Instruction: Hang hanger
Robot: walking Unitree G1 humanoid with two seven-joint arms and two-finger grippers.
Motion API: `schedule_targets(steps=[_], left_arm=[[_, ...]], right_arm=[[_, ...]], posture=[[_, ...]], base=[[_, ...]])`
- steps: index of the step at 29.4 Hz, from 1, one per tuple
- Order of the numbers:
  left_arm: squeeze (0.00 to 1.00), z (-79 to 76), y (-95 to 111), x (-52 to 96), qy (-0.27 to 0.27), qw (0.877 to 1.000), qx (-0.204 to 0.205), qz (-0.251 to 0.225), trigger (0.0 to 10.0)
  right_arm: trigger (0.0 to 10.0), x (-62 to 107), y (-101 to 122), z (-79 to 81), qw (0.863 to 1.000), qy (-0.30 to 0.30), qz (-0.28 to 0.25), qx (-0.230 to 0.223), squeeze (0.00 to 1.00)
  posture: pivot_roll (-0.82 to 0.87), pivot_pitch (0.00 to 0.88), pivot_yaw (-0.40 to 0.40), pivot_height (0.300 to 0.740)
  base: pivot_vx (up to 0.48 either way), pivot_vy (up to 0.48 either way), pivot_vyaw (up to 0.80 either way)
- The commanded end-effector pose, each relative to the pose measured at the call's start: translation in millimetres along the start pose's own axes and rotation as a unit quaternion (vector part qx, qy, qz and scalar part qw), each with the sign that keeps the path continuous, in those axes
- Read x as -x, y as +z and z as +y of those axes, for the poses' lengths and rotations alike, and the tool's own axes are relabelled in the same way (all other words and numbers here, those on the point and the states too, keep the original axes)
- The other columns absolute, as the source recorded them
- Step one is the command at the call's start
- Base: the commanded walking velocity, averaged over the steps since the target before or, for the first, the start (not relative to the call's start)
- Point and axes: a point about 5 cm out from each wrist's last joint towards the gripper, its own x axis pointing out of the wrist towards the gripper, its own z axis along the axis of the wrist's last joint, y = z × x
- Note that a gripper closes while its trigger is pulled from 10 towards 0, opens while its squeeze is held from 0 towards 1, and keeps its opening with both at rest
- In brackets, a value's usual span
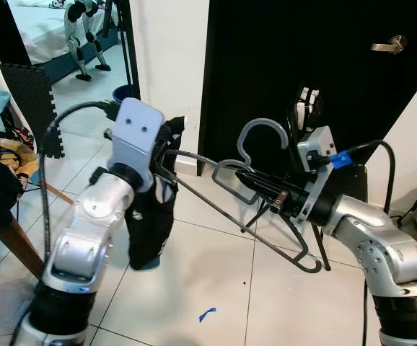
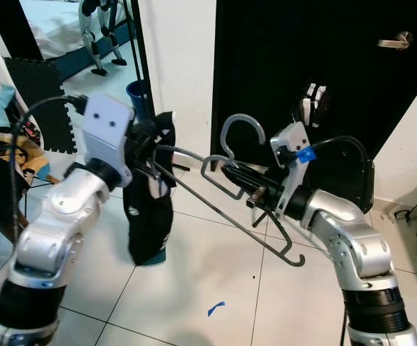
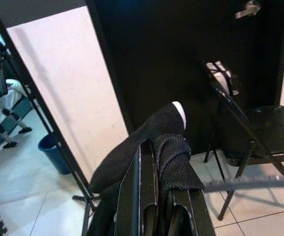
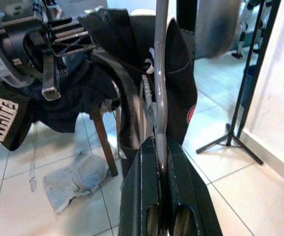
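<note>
Midair, right gripper (image 1: 248, 178) clamped on grey hanger (image 1: 266, 216), left gripper (image 1: 167, 160) pinching black garment (image 1: 151, 223).

Hanger (image 1: 266, 216) matt grey wire; garment (image 1: 151, 216) black knit cloth; floor (image 1: 208, 288) glossy white tile

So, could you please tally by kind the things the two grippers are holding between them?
Grey wire hanger, in the right gripper: 1
Black garment, in the left gripper: 1
Total: 2
</note>
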Motion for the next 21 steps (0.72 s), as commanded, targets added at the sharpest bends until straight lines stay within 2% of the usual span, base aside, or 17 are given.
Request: schedule_targets(steps=[1,4,9,11,12,15,18,19,21], left_arm=[[0.00,-0.9,7,-3.6,0.006,1.000,0.003,-0.010,10.0],[0.00,7.2,6,-6.1,0.040,0.999,0.014,0.000,10.0],[0.00,13.6,6,-7.3,0.067,0.997,0.028,0.007,10.0],[0.00,22.0,7,-8.4,0.100,0.994,0.051,0.009,10.0],[0.00,25.4,12,-9.3,0.113,0.990,0.087,-0.002,10.0],[0.00,25.5,15,-9.7,0.112,0.989,0.099,-0.010,10.0],[0.00,14.2,44,-11.7,0.059,0.985,0.142,-0.076,10.0],[0.00,14.2,44,-11.7,0.059,0.985,0.142,-0.076,10.0],[0.00,13.6,59,-12.2,0.048,0.984,0.137,-0.106,10.0]], right_arm=[[10.0,-1.3,0,-1.0,1.000,-0.008,-0.002,0.004,0.00],[10.0,-3.5,-1,-1.3,1.000,-0.014,-0.008,-0.002,0.00],[10.0,-5.7,-1,0.0,1.000,-0.014,-0.014,-0.007,0.00],[10.0,-9.6,0,4.1,0.999,-0.007,-0.028,-0.015,0.00],[10.0,-12.5,0,7.3,0.999,-0.001,-0.039,-0.025,0.00],[10.0,-13.4,-1,8.4,0.999,0.001,-0.040,-0.027,0.00],[10.0,-19.0,-5,15.9,0.998,0.015,-0.043,-0.038,0.00],[10.0,-19.0,-5,15.9,0.998,0.015,-0.043,-0.038,0.00],[10.0,-21.8,-9,20.5,0.998,0.024,-0.038,-0.039,0.00]], posture=[[-0.06,0.093,-0.014,0.740],[-0.05,0.091,-0.011,0.740],[-0.05,0.092,-0.010,0.740],[-0.05,0.091,-0.008,0.740],[-0.05,0.090,-0.009,0.740],[-0.05,0.090,-0.009,0.740],[-0.05,0.090,-0.011,0.740],[-0.05,0.090,-0.011,0.740],[-0.05,0.087,-0.011,0.740]], base=[[0.000,0.000,0.00],[0.000,0.000,0.00],[0.000,0.000,0.00],[0.000,0.000,0.00],[0.000,0.000,0.00],[0.000,0.000,0.00],[0.000,0.000,0.00],[0.000,0.000,0.00],[0.000,0.000,0.00]])
